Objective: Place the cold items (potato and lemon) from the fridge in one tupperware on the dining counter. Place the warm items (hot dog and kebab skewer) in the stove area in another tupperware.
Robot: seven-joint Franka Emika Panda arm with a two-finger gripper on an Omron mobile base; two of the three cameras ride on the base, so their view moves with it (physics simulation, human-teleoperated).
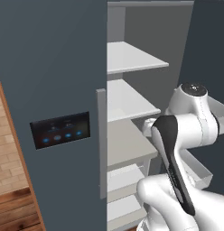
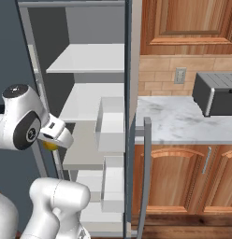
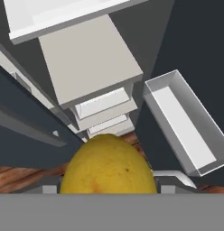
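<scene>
A yellow lemon sits large at the bottom middle of the hand view, between my fingers and covering their tips. From the right base view a sliver of the lemon peeks out beneath my gripper, which is shut on it. The hand hangs in front of the open fridge, just outside its pale shelves. In the left base view my own white arm covers the hand.
The fridge's closed left door carries a dark control panel. The open right door holds white bins. Right of the fridge are a marble counter with a dark appliance and wooden cabinets.
</scene>
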